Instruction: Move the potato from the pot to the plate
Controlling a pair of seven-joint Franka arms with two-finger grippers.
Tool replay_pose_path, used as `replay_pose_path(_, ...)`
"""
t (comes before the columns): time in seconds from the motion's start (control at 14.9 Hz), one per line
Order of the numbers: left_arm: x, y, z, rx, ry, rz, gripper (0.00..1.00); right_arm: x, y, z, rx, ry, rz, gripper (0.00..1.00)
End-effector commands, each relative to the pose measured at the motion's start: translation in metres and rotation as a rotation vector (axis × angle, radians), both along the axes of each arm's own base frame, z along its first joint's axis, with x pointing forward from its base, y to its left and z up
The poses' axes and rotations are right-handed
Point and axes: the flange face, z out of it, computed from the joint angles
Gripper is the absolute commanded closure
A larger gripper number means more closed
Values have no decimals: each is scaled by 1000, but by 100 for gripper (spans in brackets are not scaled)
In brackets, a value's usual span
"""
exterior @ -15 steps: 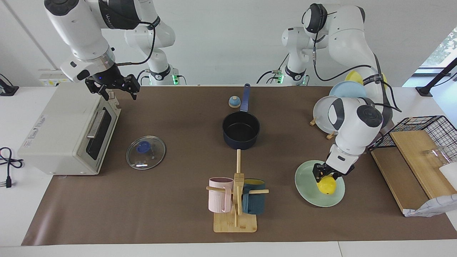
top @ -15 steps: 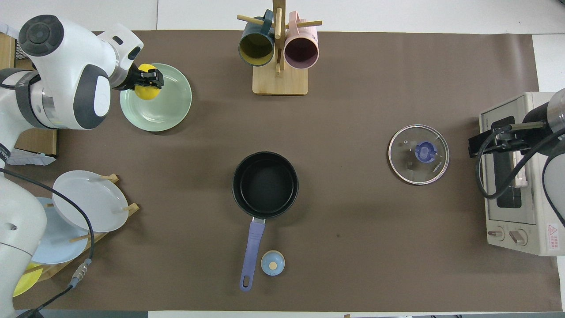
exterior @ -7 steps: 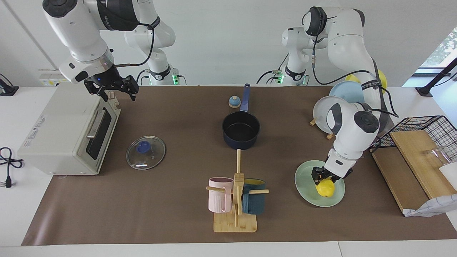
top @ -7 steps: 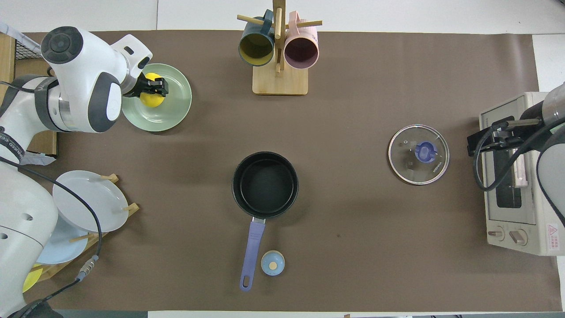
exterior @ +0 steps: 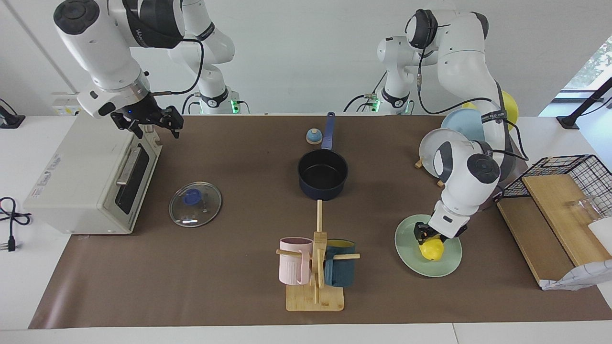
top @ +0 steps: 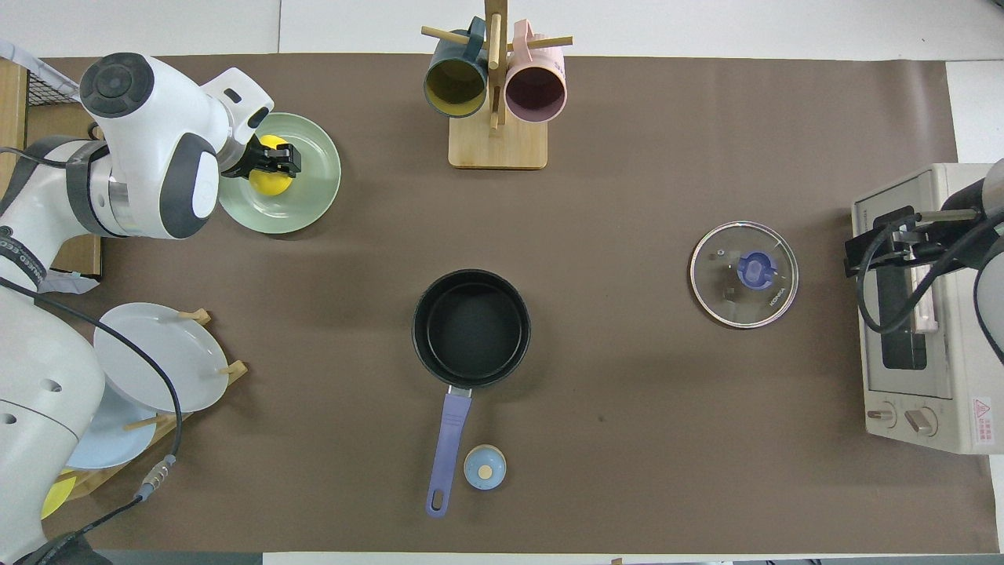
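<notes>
The yellow potato [exterior: 432,249] sits low over the middle of the mint-green plate [exterior: 432,268], at or just above its surface. My left gripper [exterior: 427,237] is opening around the potato from above. In the overhead view the left gripper [top: 276,160] covers part of the potato [top: 271,179] on the plate [top: 311,198]. The navy pot [exterior: 322,175] stands empty mid-table, nearer to the robots than the mug rack, with its blue handle pointing toward the robots; it also shows in the overhead view [top: 471,328]. My right gripper [exterior: 149,121] is open over the toaster oven's top front edge and waits there.
A toaster oven [exterior: 91,177] stands at the right arm's end, with a glass lid [exterior: 195,204] beside it. A mug rack [exterior: 316,267] holds a pink and a teal mug. A small blue knob [exterior: 313,136] lies by the pot handle. A plate rack [exterior: 444,148] and a wire basket [exterior: 564,191] stand at the left arm's end.
My left gripper has lowered the potato and carried it a little toward the plate's middle. My right gripper has shifted slightly over the toaster oven.
</notes>
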Motion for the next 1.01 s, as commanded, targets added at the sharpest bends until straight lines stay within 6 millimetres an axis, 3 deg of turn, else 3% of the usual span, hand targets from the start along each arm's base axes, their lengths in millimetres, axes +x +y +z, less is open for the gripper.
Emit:
replay_pose_path(0.0,-2,4,16,18,-13,-17,0,-4,-5,7,8,-3,-25,0)
replay_pose_path(0.13,-5,7,43,20,-18,-14,0,-3,-5,7,7,-11,-28,0)
replay_pose_path(0.4,-26,13,130,15,-21,-5,0,-1,-7,10,8,-20,-23,0)
replay_pose_path(0.54,-43,15,178,-10,-47,14,0,0,-20,12,10,-33,-40,0)
replay_pose_path(0.81,-97,38,266,1,-22,31,0,-1,-22,15,11,-46,-52,0)
replay_pose_path(0.94,-128,40,291,14,41,28,0,-4,-20,19,11,-50,-48,0)
